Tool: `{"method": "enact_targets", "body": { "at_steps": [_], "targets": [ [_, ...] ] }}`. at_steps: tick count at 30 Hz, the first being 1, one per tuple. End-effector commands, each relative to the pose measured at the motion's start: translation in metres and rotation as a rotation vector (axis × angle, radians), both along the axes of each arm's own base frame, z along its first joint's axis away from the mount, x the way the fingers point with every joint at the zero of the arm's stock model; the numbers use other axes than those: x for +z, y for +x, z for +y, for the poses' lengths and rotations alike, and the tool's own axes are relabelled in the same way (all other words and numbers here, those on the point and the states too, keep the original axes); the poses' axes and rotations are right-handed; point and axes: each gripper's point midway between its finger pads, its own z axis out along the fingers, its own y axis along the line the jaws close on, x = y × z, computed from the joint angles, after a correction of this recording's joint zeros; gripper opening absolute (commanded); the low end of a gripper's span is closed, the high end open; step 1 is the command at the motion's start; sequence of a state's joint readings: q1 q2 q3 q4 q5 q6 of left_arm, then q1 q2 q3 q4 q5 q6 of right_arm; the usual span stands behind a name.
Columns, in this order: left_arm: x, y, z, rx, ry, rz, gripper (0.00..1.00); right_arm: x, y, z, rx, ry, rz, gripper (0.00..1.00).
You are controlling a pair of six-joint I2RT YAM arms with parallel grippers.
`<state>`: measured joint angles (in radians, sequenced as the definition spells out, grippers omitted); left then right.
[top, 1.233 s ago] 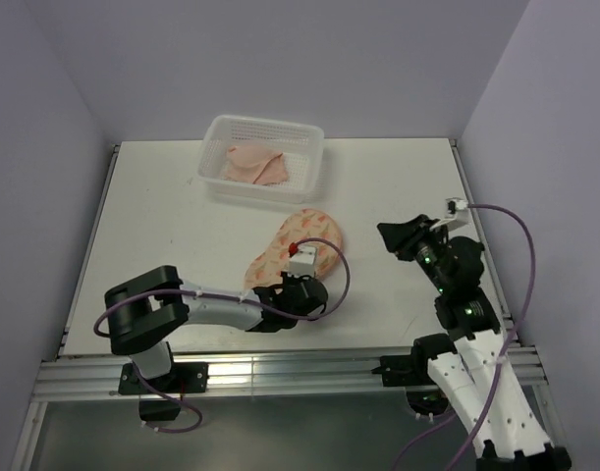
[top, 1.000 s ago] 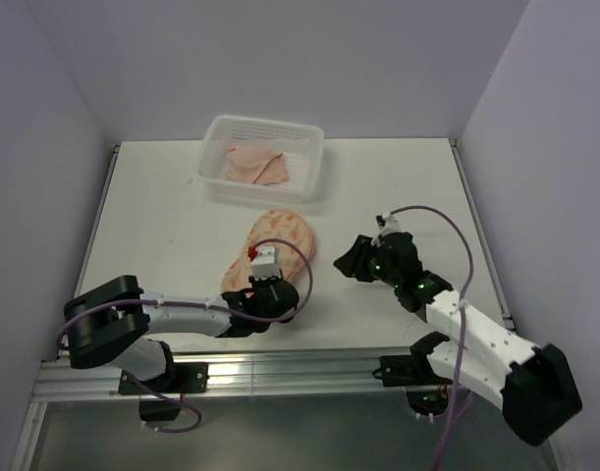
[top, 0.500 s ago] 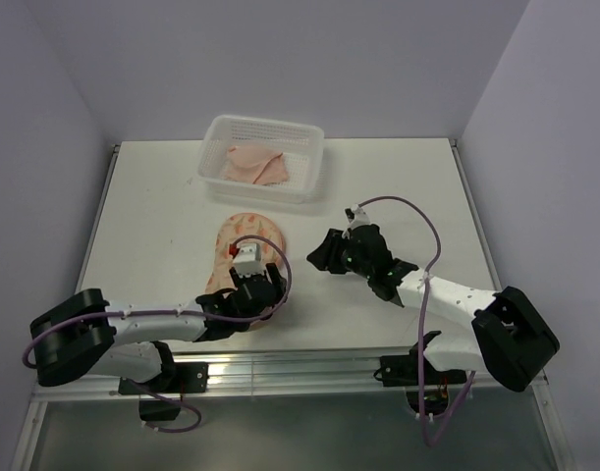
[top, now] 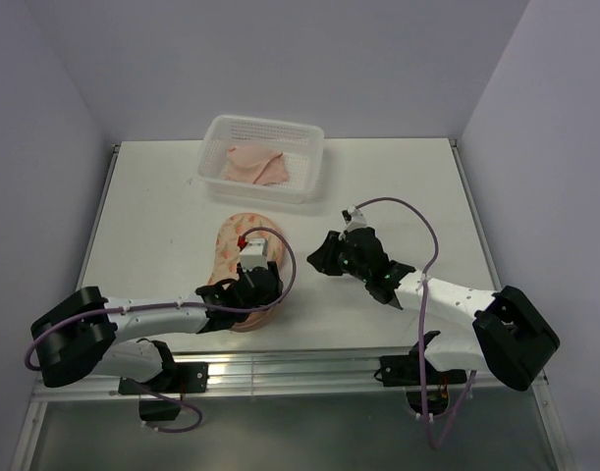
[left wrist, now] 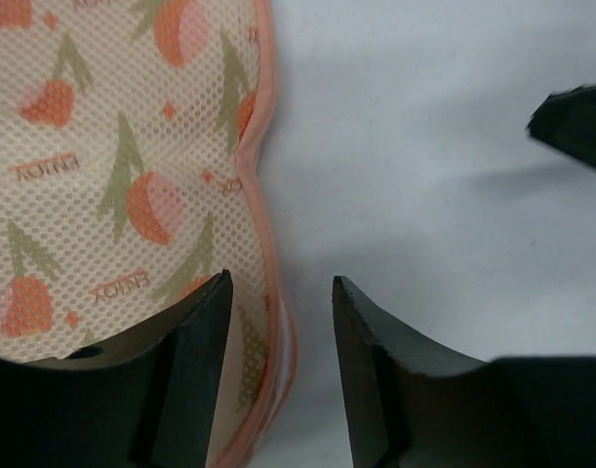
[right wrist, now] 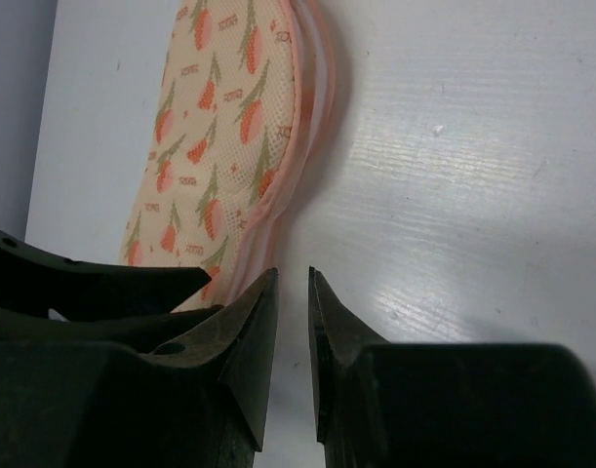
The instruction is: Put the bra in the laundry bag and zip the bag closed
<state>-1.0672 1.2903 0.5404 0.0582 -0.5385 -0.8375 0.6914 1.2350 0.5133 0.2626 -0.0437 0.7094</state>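
Observation:
The laundry bag point(top: 236, 235), a peach pouch with orange print, lies flat on the table near the front middle. My left gripper point(top: 263, 278) is over its near right end. In the left wrist view its jaws point(left wrist: 278, 283) stand open astride the laundry bag's point(left wrist: 112, 175) piped right edge, one finger over the fabric and one over bare table. My right gripper point(top: 317, 261) hovers just right of the bag. Its jaws point(right wrist: 293, 273) stand a narrow gap apart with nothing between them, beside the bag point(right wrist: 219, 146). The pale pink bra point(top: 252, 165) lies in the white basket point(top: 309, 167).
The white mesh basket stands at the back middle of the white table point(top: 398, 186), behind the bag. Lilac walls close in the left, back and right sides. A metal rail runs along the near edge by the arm bases.
The left gripper dragged the bag left and nearer, then let go; its jaws now stand open over the bag's edge. The right arm swung left toward the bag and its jaws narrowed.

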Motion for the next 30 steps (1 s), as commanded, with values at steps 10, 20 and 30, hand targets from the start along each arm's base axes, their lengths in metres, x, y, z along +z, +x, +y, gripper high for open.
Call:
{"method": "enact_targets", "body": {
  "at_steps": [10,20,30],
  "targets": [
    [-0.009,0.001,-0.003,0.002,0.041,0.012,0.22,0.008,0.003,0.006,-0.001,0.015,-0.042,0.26],
    [-0.008,0.003,0.003,0.023,0.043,0.0,0.0,0.009,0.002,0.011,-0.004,0.025,-0.044,0.37],
    [0.041,0.006,0.022,0.111,-0.152,-0.099,0.0,-0.011,-0.005,0.048,0.013,0.027,0.0,0.49]
  ]
}}
